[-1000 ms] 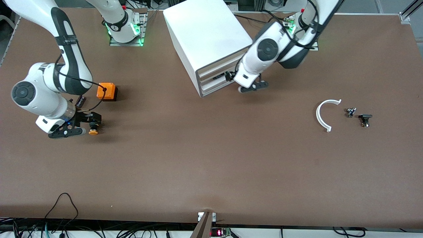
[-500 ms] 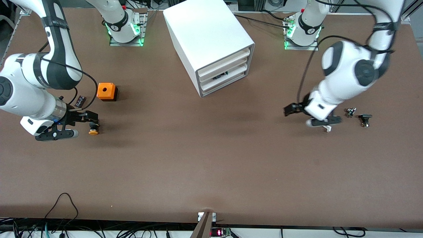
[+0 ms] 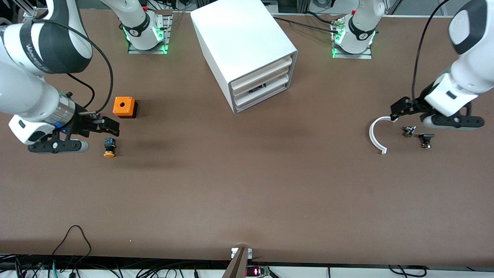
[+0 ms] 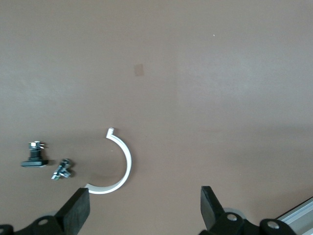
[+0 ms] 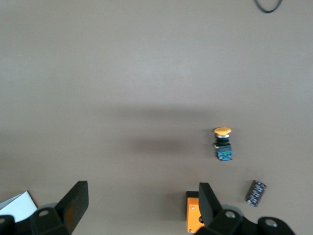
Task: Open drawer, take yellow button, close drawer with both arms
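Both jaws' roots cut off

Item count, table [image 3: 247,193]:

- Cabinet [image 3: 241,42]: one, with three stacked drawers; the middle drawer [image 3: 262,85] counts as one of the three.
- Button [image 3: 109,148]: one.
- Orange cube [image 3: 124,107]: one.
- Black cylinder [image 5: 256,193]: one.
- White curved clip [image 3: 376,135]: one.
- Small dark fittings: two, [image 3: 409,131] and [image 3: 426,139].
- Arms: two, each with one tool: left tool [image 3: 401,106], right tool [image 3: 102,126].
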You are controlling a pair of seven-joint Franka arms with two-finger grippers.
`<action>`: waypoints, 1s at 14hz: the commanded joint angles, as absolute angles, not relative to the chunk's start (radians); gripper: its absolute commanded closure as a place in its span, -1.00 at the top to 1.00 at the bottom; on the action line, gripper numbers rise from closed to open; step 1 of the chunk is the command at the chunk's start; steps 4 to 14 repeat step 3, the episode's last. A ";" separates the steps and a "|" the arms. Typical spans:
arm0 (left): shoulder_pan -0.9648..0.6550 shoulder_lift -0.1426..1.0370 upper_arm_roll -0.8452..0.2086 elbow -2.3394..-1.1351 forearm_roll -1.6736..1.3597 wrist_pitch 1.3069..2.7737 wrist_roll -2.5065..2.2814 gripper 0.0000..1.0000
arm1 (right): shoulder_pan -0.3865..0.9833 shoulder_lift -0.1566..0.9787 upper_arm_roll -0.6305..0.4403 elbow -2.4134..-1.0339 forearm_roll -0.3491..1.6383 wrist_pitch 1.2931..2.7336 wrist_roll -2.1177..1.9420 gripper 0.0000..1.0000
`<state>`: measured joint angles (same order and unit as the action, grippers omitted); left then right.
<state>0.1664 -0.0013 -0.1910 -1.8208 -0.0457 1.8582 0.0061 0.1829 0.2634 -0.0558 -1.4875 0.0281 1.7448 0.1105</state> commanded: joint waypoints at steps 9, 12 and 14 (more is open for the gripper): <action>0.170 0.012 -0.189 -1.780 -0.028 1.796 0.035 1.00 | 0.048 0.201 -0.057 -1.493 -0.006 1.723 0.063 1.00; 0.170 0.012 -0.189 -1.780 -0.028 1.796 0.035 1.00 | 0.048 0.201 -0.057 -1.493 -0.006 1.723 0.063 1.00; 0.170 0.012 -0.189 -1.780 -0.028 1.796 0.035 1.00 | 0.048 0.201 -0.057 -1.493 -0.006 1.723 0.063 1.00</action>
